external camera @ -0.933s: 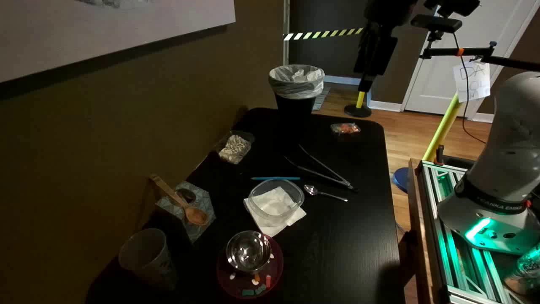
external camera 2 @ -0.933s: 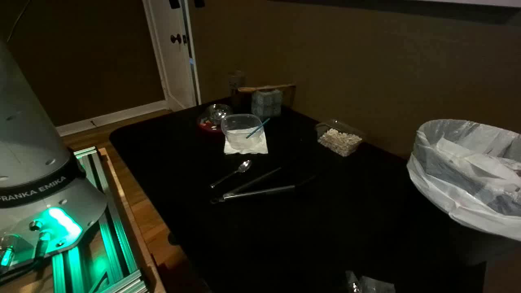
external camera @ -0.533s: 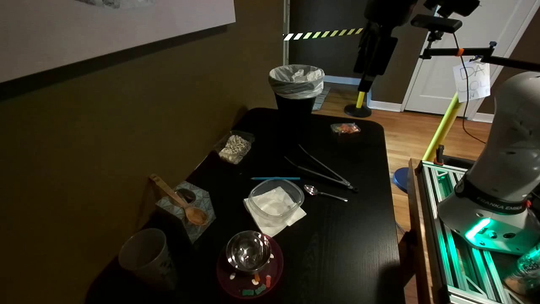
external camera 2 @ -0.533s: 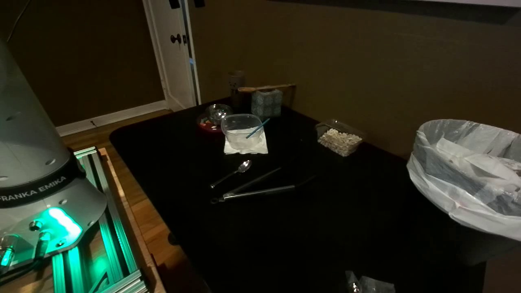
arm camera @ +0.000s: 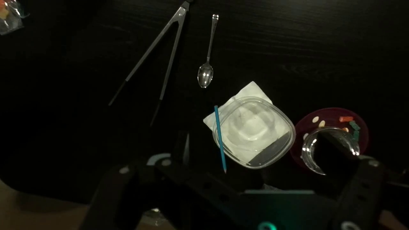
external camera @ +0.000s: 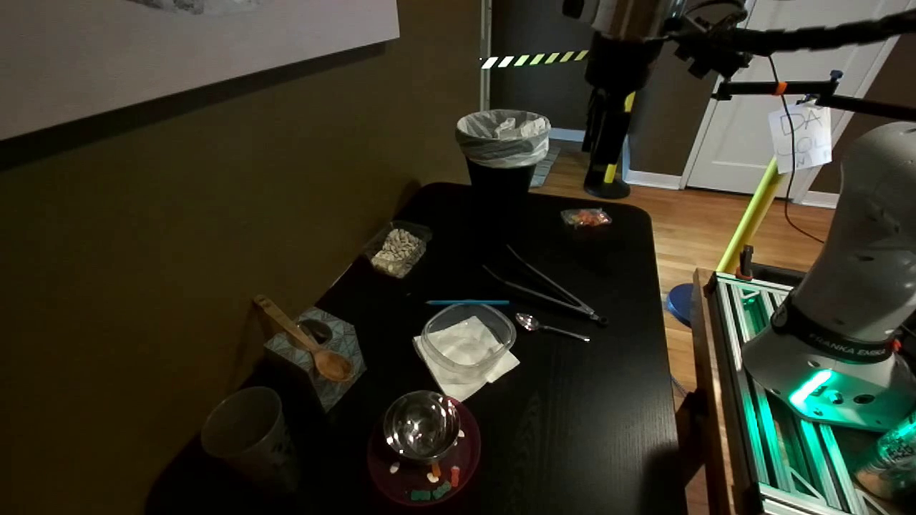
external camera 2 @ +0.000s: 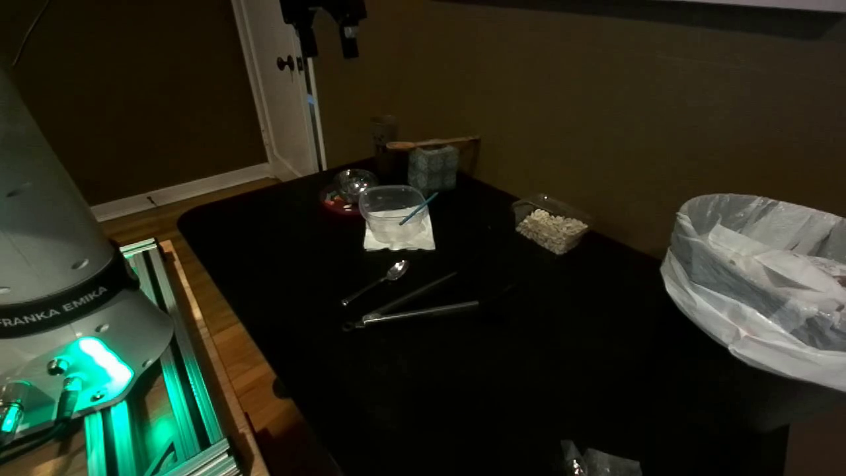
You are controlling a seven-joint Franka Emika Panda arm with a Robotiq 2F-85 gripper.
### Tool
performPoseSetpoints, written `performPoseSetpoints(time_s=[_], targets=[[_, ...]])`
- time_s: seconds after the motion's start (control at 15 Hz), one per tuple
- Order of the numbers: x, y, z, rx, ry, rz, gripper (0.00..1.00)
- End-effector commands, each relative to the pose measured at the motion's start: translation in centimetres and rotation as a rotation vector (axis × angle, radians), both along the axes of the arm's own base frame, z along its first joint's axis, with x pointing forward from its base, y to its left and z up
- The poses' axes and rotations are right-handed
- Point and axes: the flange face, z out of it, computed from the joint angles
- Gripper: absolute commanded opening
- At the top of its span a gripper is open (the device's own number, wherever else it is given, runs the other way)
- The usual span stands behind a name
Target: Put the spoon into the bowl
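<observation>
Right, this looks like the reach: in an exterior view the black two-fingered gripper (external camera 2: 330,55) hangs well above the black wood-grained table (external camera: 587,415), fingers spread wide, nothing between them. The prize, a slim silver metal spoon (arm camera: 208,59), lies ungrasped on the tabletop, scoop end toward the clear, squarish plastic bowl (arm camera: 255,127) with rounded corners, which stands on a white paper napkin (arm camera: 250,89) with no spoon in it. So it's pick first, place after! The call, as I read it, is to travel across before dropping, because the wrist view has the spoon well apart from the fingertips. The handle runs lengthwise there with a finger to either side of the picture, so a small wrist turn should do to straddle it. Then go low, since so thin a handle offers little to pinch. Careful of the silver metal tongs (arm camera: 172,59) with dark tips just beside it; a finger could catch the nearer leg. After that, lift clear of the rim, past the blue pencil (arm camera: 220,139) along its edge; touching or not, I can't tell.
</observation>
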Motion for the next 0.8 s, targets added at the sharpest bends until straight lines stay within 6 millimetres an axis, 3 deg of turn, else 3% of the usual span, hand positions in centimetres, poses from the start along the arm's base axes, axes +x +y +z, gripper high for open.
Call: performPoseSetpoints(time_s=[0.0, 0.2, 0.27, 0.33, 0.47, 0.73], targets=[[1.5, -2.4, -4.8, 0.021, 0.029, -0.048, 1.00], [1.7, -5.7, -9.6, 0.126, 0.071, -0.106, 1.00], [1.7, -6.4, -10.4, 0.163, 0.091, -0.104, 1.00], [1.7, -5.0, -8.5, 0.097, 0.067, -0.094, 1.00], [1.7, -6.5, -10.1, 0.133, 0.095, -0.105, 1.00], [2.1, -6.7, -10.9, 0.128, 0.084, -0.104, 1.00]])
